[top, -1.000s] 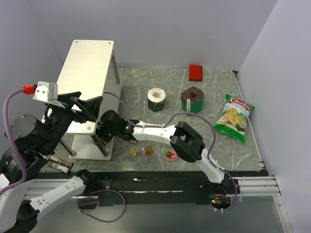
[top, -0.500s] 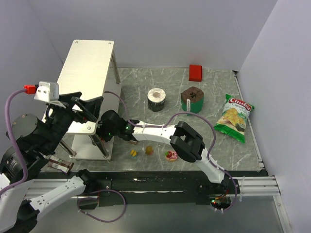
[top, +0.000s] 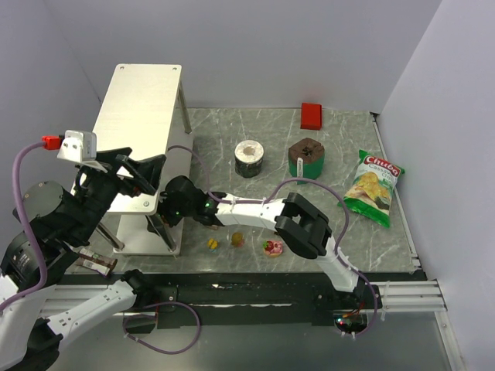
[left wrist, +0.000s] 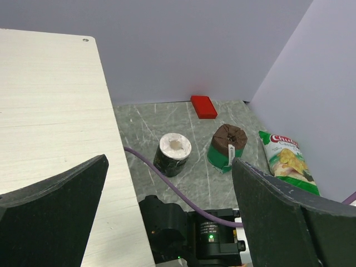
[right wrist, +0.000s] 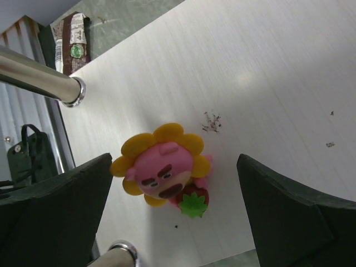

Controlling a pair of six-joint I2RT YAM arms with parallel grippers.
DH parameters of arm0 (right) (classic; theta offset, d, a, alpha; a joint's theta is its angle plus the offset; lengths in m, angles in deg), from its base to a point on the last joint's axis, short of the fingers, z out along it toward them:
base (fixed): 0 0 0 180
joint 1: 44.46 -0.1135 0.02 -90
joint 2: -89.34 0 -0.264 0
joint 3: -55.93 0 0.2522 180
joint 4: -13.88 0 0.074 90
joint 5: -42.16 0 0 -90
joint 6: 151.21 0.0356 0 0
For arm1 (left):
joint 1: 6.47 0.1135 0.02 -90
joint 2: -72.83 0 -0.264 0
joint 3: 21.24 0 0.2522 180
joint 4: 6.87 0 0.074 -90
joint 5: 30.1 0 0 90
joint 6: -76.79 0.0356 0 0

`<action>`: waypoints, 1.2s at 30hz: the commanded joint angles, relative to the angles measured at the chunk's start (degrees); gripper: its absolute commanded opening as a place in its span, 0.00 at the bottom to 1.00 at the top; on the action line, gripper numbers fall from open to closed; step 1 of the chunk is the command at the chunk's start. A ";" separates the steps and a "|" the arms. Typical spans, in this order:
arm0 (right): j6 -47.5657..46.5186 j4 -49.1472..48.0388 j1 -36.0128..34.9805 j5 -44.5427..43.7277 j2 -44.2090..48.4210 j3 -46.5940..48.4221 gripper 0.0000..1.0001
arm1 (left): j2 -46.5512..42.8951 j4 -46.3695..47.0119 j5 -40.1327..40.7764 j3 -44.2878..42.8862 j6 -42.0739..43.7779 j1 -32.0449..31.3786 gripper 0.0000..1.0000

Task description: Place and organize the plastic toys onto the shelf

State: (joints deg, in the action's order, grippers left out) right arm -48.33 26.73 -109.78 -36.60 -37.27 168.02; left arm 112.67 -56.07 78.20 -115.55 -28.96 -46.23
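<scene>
**One toy on the lower tier, three more on the table**

My right gripper [right wrist: 175, 208] reached in under the top of the shelf [top: 143, 100], jaws spread. The sunflower toy [right wrist: 161, 172] lay free on the lower tier between them, touching neither. My left gripper [top: 139, 174], spread and empty, hovered over the near end of the top. Three toys [top: 237, 239] lay on the table [top: 348, 131], right of the shelf. The bag [top: 371, 188] at far right read "Chuba".
</scene>
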 commanded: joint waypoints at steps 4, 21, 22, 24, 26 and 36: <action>1.62 0.64 0.37 -1.57 4.79 -0.50 1.00 | -0.72 0.46 -0.55 0.13 -0.16 0.13 1.00; 6.27 -7.08 2.30 0.70 7.95 -6.38 1.00 | -0.02 0.28 -0.55 0.05 -0.42 0.13 0.99; 7.06 -7.53 2.48 1.23 8.13 -6.48 1.00 | -0.02 0.20 -0.46 0.05 -0.51 0.13 0.99; 7.50 -8.14 2.74 2.37 8.22 -6.65 1.00 | 0.07 0.29 -0.46 -0.04 -0.51 0.13 0.99; 7.77 -8.76 2.83 2.99 8.48 -6.83 1.00 | 0.07 0.20 -0.38 0.05 -0.60 0.13 0.99; 8.56 -8.76 3.44 4.58 8.66 -5.60 1.00 | 0.16 0.20 -0.02 -0.04 -0.86 0.13 0.99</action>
State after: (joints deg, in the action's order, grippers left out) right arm -40.39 20.33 -106.81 -32.79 -32.99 161.20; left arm 112.67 -56.07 77.83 -115.55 -29.20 -46.23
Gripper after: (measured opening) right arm 0.998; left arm 0.994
